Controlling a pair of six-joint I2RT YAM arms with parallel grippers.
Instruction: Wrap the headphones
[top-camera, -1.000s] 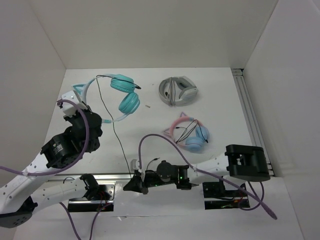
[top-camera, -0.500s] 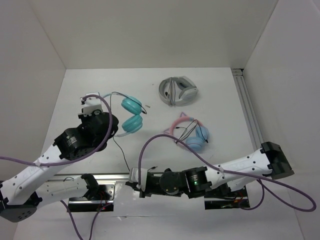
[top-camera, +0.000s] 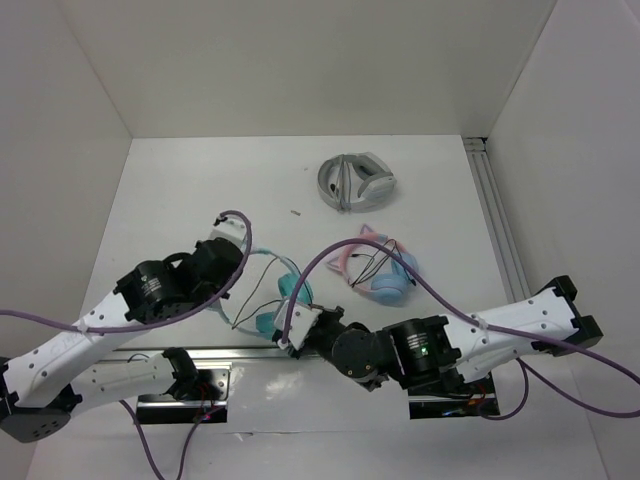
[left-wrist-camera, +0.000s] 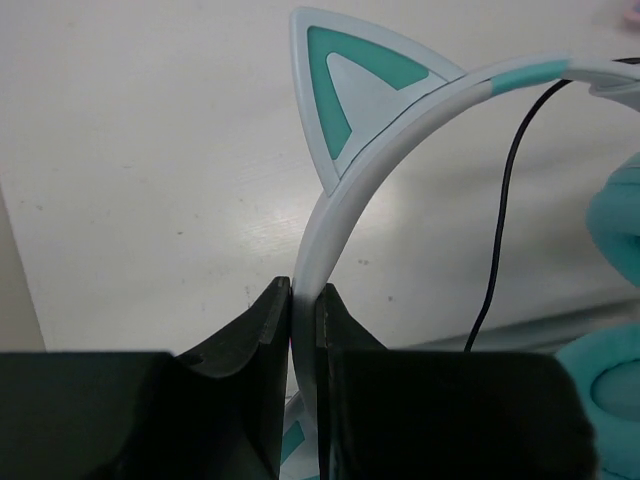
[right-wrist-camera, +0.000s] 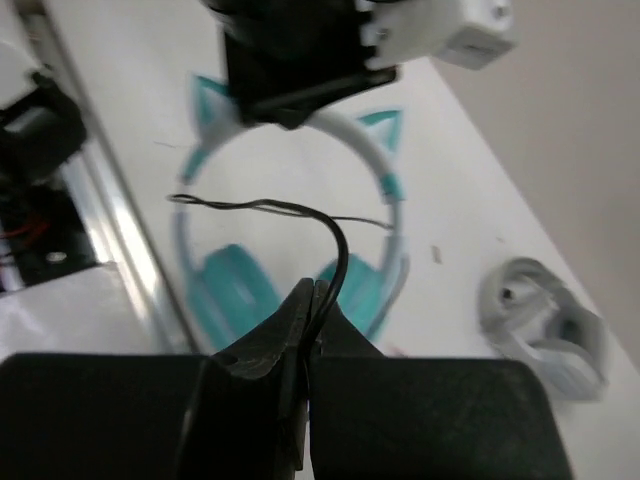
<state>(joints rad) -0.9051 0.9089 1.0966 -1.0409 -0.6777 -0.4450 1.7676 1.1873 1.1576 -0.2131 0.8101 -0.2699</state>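
Left wrist view: the left gripper (left-wrist-camera: 303, 300) has its two black fingers (left-wrist-camera: 262, 330) closed tight on the whitish headband of the headphones (left-wrist-camera: 400, 130), pinching it just below one cat ear (left-wrist-camera: 345, 90); that ear is white-rimmed with a teal centre and stands upright; to its right the thin black cable (left-wrist-camera: 503, 200) hangs down in front of the table (left-wrist-camera: 150, 150); a teal ear pad (left-wrist-camera: 622, 215) is cut off by the right edge, and the second ear is all but hidden behind the fingers.

Top external view: the headphones lie near the front edge of the table, between the two grippers and just left of the pink-and-blue headphones (top-camera: 385, 272); only the two teal cups, part of the band and loops of cable show past the arms, so whether the cups touch the table cannot be told; farther back sit the grey-white folded headphones (top-camera: 357, 182); a metal rail (top-camera: 493, 215) runs along the right side; a small green light (top-camera: 415, 350) glows on the right arm.

Right wrist view: the right gripper (right-wrist-camera: 312, 300) has its fingers pressed together on the cable, which arches up and trails left across the headband; the far cat ears and the folded pair are blurred.
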